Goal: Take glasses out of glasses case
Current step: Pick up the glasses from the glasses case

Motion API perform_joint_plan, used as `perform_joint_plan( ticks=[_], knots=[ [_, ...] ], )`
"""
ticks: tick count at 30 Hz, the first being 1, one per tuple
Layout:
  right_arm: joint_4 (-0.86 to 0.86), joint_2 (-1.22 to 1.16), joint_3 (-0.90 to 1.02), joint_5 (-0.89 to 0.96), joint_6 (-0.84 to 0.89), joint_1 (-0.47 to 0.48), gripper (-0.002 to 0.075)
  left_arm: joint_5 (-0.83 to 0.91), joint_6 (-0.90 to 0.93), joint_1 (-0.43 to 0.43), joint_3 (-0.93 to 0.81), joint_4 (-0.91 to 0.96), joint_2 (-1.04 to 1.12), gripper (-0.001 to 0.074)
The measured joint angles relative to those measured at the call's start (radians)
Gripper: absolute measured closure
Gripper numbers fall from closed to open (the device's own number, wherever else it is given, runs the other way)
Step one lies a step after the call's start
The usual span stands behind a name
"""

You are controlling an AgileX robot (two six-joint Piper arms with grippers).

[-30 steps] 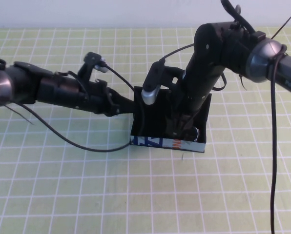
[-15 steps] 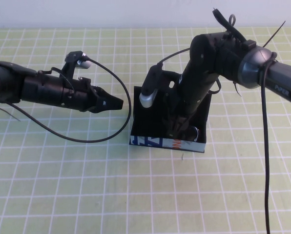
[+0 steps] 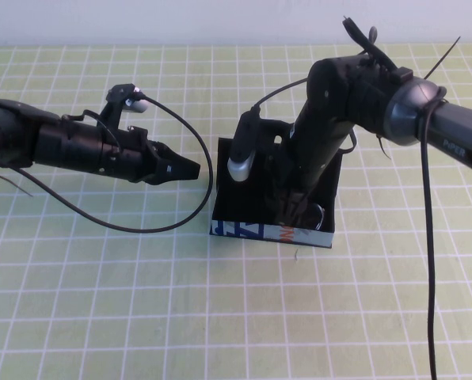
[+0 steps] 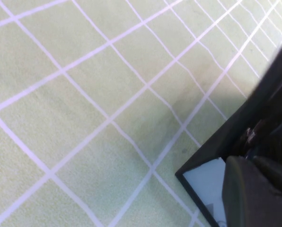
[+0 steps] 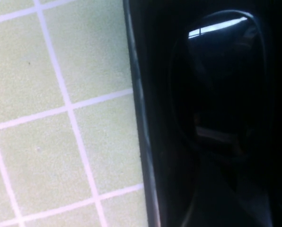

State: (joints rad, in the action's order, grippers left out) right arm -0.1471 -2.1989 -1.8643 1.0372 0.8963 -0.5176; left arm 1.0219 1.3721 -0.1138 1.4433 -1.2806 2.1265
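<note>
Green grid mat (image 3: 101,317); right gripper (image 3: 293,212) inside glasses case (image 3: 272,232), fingers unclear; left gripper (image 3: 190,169) beside, clenched.

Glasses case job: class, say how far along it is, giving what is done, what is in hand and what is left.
Done: the glasses case lies open on the mat. In hand: the right gripper reaches down into it, where the glasses lie; its grip is hidden. The left gripper hovers left of the case, apart from it. Left: lifting the glasses out.
</note>
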Motion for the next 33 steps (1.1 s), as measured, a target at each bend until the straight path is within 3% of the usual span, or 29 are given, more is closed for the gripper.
perform_joint_plan(
  ticks=[10, 22, 33],
  knots=[
    [0.006, -0.01, -0.004, -0.004, 0.004, 0.0, 0.0473, 0.004, 0.0, 0.0, 0.0, 0.008, 0.0, 0.0739],
    [0.0, -0.006, -0.014, 0.049, 0.004, -0.002, 0.07, 0.027, 0.0, 0.0, 0.0, 0.008, 0.0, 0.0739],
    [0.012, -0.02, -0.188, 0.181, -0.091, -0.002, 0.0714, 0.067, -0.008, 0.0, 0.0, 0.008, 0.0, 0.0739]
  ],
)
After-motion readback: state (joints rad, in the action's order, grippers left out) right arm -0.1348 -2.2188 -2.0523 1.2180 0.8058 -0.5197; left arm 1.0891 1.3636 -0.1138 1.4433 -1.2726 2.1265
